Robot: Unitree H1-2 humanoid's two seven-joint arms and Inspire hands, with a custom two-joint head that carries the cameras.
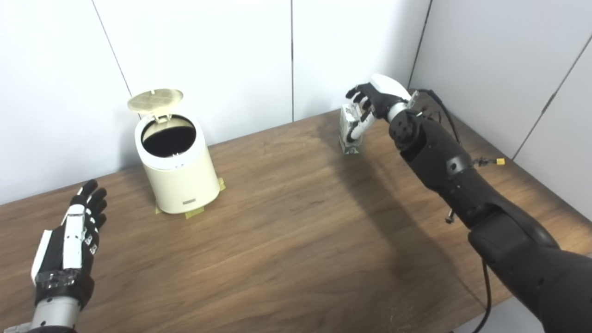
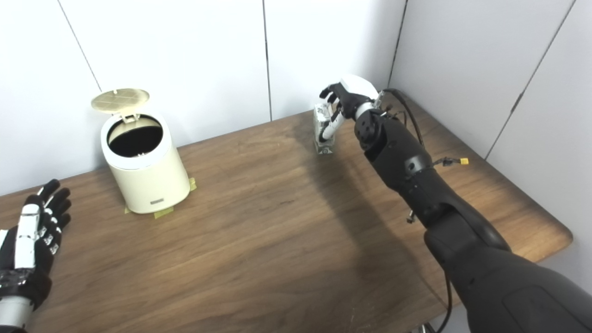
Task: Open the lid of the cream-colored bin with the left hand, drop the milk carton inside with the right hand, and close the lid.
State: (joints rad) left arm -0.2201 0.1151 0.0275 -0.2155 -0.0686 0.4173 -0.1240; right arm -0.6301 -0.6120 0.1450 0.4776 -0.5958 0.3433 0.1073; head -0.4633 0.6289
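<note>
A: What sits nearest the cameras?

B: The left hand (image 1: 69, 240), raised above the near left of the wooden table (image 1: 296, 240); it is held upright on edge with the palm turned inward, fingers stretched out and spread, holding nothing; it is well apart from the bin.

A: And on the other side?

B: The right arm (image 1: 462, 185) comes in from the bottom right corner, dark and bulky, and reaches diagonally toward the far edge; thin cables run along it, with a small yellow connector (image 1: 499, 162) beside the forearm; its shadow falls across the middle of the table.

A: Then further back?

B: The cream-colored bin (image 1: 178, 171) stands upright on the left half of the table, beyond the left hand; scraps of yellowish tape (image 1: 194, 213) show at its base; its lid (image 1: 155, 100) is tipped up on the rear hinge, standing open, and the dark round mouth is exposed; I cannot see anything inside.

A: Where is the milk carton?

B: The milk carton (image 1: 349, 132) is at the far edge of the table, right of centre, near the white wall (image 1: 231, 55) and well apart from the bin; it is upright, and its base stands on the wood.

A: Is it held?

B: Not yet; the right hand (image 1: 370, 104) is closing around its upper part, fingers still partly open and thumb across the near face, not yet clamped on the carton.
</note>
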